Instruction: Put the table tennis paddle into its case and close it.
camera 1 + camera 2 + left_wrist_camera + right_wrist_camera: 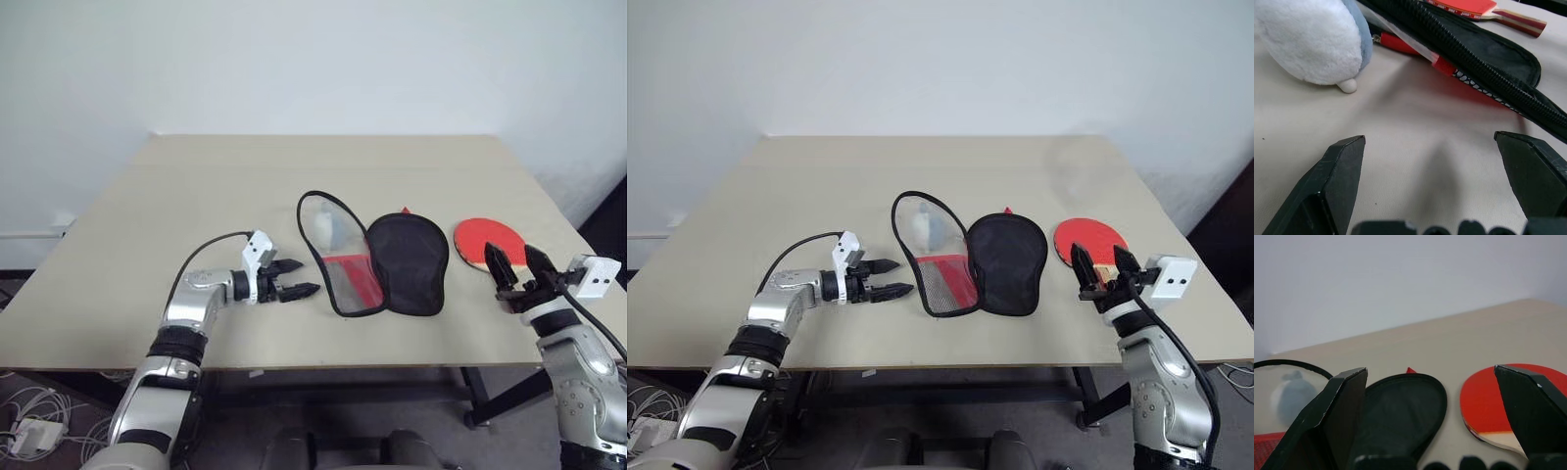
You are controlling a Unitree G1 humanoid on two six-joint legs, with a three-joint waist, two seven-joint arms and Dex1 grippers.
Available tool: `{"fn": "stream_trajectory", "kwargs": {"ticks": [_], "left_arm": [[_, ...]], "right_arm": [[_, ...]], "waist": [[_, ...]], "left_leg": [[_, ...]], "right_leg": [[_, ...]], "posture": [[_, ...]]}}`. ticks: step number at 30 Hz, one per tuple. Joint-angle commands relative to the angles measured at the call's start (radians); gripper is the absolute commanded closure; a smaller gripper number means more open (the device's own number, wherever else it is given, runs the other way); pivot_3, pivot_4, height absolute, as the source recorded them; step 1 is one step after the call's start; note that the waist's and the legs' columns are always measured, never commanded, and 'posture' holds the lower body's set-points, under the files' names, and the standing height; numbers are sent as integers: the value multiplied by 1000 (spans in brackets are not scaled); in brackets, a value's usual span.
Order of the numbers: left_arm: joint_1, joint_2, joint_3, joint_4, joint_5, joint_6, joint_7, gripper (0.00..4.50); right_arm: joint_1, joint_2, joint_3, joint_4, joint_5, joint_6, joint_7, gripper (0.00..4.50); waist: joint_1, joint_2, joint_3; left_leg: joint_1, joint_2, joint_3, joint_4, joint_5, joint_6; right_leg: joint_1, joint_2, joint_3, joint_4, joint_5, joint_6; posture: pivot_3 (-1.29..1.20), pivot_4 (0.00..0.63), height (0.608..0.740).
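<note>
While one case (377, 255) lies unzipped (two halves), one paddle (485, 238) waits.

A light beige table (196, 196) fills the middle of the scene, its far edge running along a plain white wall (313, 59). A small whitish-grey lump (1312, 39) with a soft, fuzzy surface rests on the tabletop near its centre; seen from the head, it shows pale (323, 227) through a clear panel. On the floor below the table's near left corner lies a tangle of pale cables (34, 416) with a white box-shaped adapter among them.
</note>
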Motion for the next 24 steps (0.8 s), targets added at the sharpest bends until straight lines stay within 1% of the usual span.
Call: {"fn": "stream_trajectory", "kwargs": {"ticks": [1,4,6,10,13,15,19,24], "left_arm": [[-46,-5,6,3,1,-24,-9,0],[-53,-4,15,14,-2,-29,-12,0],[-42,2,25,-11,-15,-8,-16,0],[-8,15,28,-89,-30,34,-28,0],[25,27,20,-138,-35,58,-39,0],[40,31,15,-158,-34,71,-40,0],[80,40,5,-242,-49,130,-50,0],[133,45,-11,-315,-51,163,-56,0]], "right_arm": [[-26,-19,-21,-27,-1,-8,-12,28],[-44,-20,-17,-20,0,11,-33,28],[-54,-35,-6,-1,-15,53,-56,28],[-97,-91,-7,51,-3,193,-90,28],[-169,-154,-21,146,24,349,-106,28],[-221,-183,-37,209,35,420,-113,28],[-312,-259,-19,343,27,475,-23,28],[-392,-340,33,562,-77,418,62,28]], "waist": [[0,0,0],[0,0,0],[0,0,0],[0,0,0],[0,0,0],[-1,0,0],[-1,0,0],[0,0,0]], "left_leg": [[0,0,0,0,0,0],[0,0,0,0,0,0],[0,0,0,0,0,0],[0,0,0,0,0,0],[0,0,0,0,0,0],[0,0,0,0,0,0],[0,0,0,0,0,0],[0,0,0,0,0,0]], "right_leg": [[0,0,0,0,0,0],[0,0,0,0,0,0],[0,0,0,0,0,0],[0,0,0,0,0,0],[0,0,0,0,0,0],[0,0,0,0,0,0],[0,0,0,0,0,0],[1,0,0,0,0,0]], "posture": [[0,0,728],[0,0,728],[0,0,728],[0,0,728],[0,0,728],[0,0,728],[0,0,728],[0,0,728]]}}
